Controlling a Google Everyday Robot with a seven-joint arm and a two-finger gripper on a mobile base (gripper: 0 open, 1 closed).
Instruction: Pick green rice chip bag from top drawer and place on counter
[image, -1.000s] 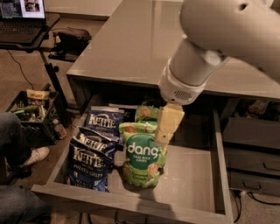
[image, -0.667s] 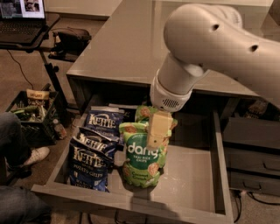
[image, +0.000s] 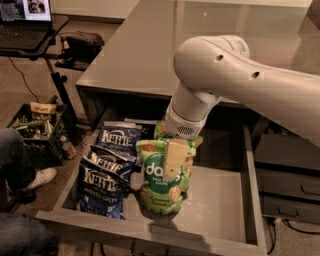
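The gripper (image: 172, 164) meets the green rice chip bag (image: 156, 192) in the top drawer (image: 220, 210), whether clamped is unclear; lifting to the counter (image: 135, 55) should follow.

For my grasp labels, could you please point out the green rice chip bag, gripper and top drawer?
green rice chip bag (image: 156, 196): camera view, lower front.
gripper (image: 172, 164): camera view, tip, over bag's front.
top drawer (image: 216, 201): camera view, bare floor.

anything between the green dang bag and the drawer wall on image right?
No: camera view shows only bare floor of the top drawer between the green rice chip bag and that wall. The gripper sits at the bag's upper front.
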